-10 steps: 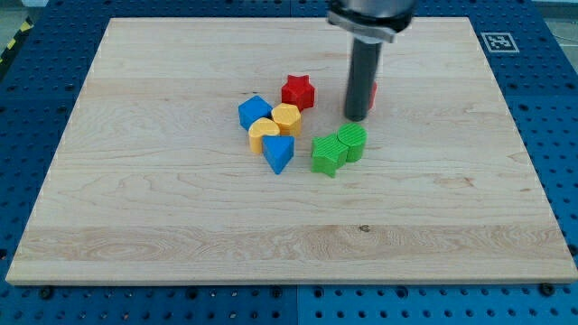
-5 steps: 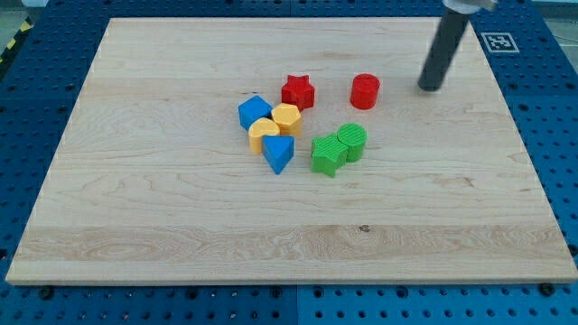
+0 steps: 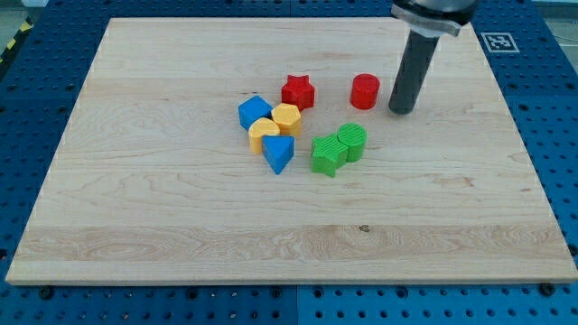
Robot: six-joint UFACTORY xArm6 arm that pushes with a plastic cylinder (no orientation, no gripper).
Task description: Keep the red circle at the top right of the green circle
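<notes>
On the wooden board (image 3: 135,181), going from the view's left, we see a tight cluster: a blue cube (image 3: 254,112), a yellow block (image 3: 263,134) just below it, a yellow hexagon-like block (image 3: 287,118) beside that, and a blue wedge-shaped block (image 3: 279,153) at the cluster's bottom. A red star (image 3: 298,91) sits just above and to the right of the yellow pair.

Further right, a green star-like block (image 3: 327,154) touches the green circle (image 3: 352,142), which lies on its upper right side. The red circle (image 3: 365,91) stands apart from both, toward the view's top and slightly to the right of the green circle (a clear strip of bare wood separates them).

Our rod carries no claw, so there is nothing to spread or close; it ends in a plain dark shaft. My tip (image 3: 401,111) rests on the board just to the right of the red circle, near it but not touching, and up and to the right of the green circle.

At the board's top right corner a printed marker (image 3: 498,41) shows.
</notes>
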